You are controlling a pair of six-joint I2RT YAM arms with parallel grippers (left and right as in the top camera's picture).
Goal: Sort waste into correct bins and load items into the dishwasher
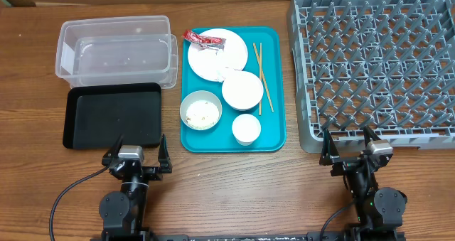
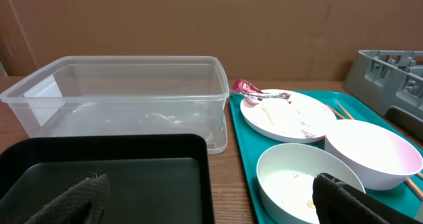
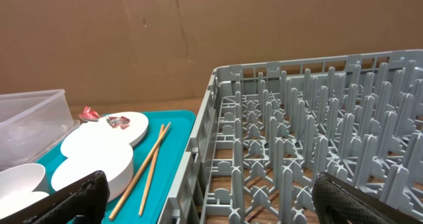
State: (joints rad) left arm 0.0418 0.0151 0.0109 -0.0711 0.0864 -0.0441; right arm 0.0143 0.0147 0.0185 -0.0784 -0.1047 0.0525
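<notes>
On the teal tray (image 1: pixel 274 127) lie a pale plate (image 1: pixel 217 54), a bowl with rice grains (image 1: pixel 201 111), an empty white bowl (image 1: pixel 242 89), a small cup (image 1: pixel 246 129) and two chopsticks (image 1: pixel 261 77). A red wrapper (image 1: pixel 193 36) lies at the plate's far left edge. Crumpled white paper (image 1: pixel 228 72) sits between plate and bowl. The clear tub (image 1: pixel 117 49) and black tray (image 1: pixel 114 116) are to the left, the grey rack (image 1: pixel 377 63) to the right. My left gripper (image 1: pixel 137 159) is open and empty near the black tray. My right gripper (image 1: pixel 350 150) is open and empty before the rack.
In the left wrist view the black tray (image 2: pixel 106 178) is just ahead, the rice bowl (image 2: pixel 297 181) at right. In the right wrist view the rack's rows of pegs are just ahead and the chopsticks (image 3: pixel 149 161) are at left. Brown cardboard stands behind the table.
</notes>
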